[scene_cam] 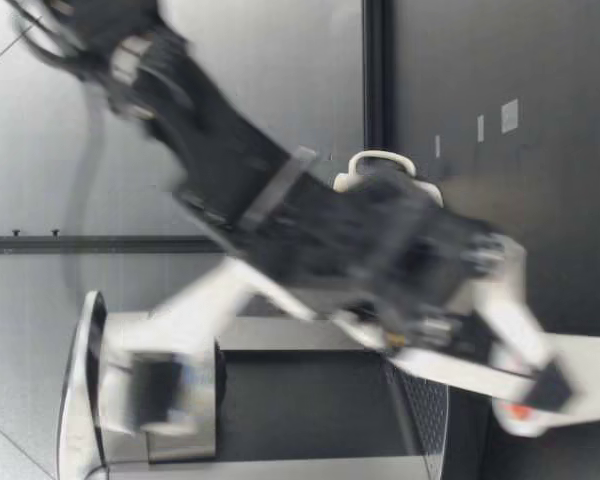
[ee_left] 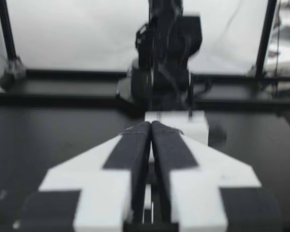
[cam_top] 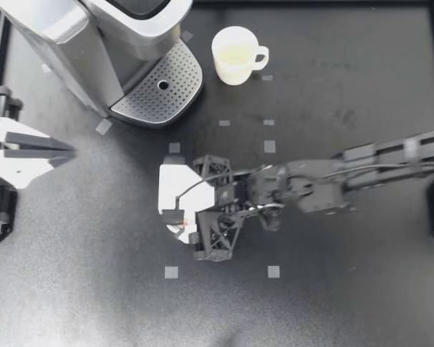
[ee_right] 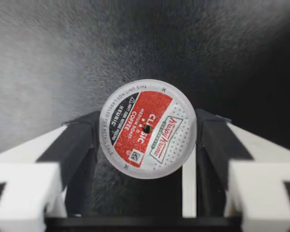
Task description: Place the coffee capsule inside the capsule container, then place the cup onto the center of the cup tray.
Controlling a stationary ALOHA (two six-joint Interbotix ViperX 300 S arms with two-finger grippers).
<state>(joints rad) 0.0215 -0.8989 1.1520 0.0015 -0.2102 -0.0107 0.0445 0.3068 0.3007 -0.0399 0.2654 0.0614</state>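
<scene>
Red-and-white foil marks the coffee capsule (ee_right: 147,128), clamped from both sides by the fingers of your right gripper (cam_top: 175,217) over the middle of the dark table (cam_top: 333,303). Your left gripper (cam_top: 65,151) sits at the table's edge, fingers pressed together on nothing, while the cream cup (cam_top: 235,55) stands near the perforated cup tray (cam_top: 148,97) of the coffee machine (cam_top: 94,36).

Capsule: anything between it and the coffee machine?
Nothing visible. The capsule is clamped in my right jaws; only bare table and flat tape marks lie toward the coffee machine. The cup stands clear of that line.
</scene>
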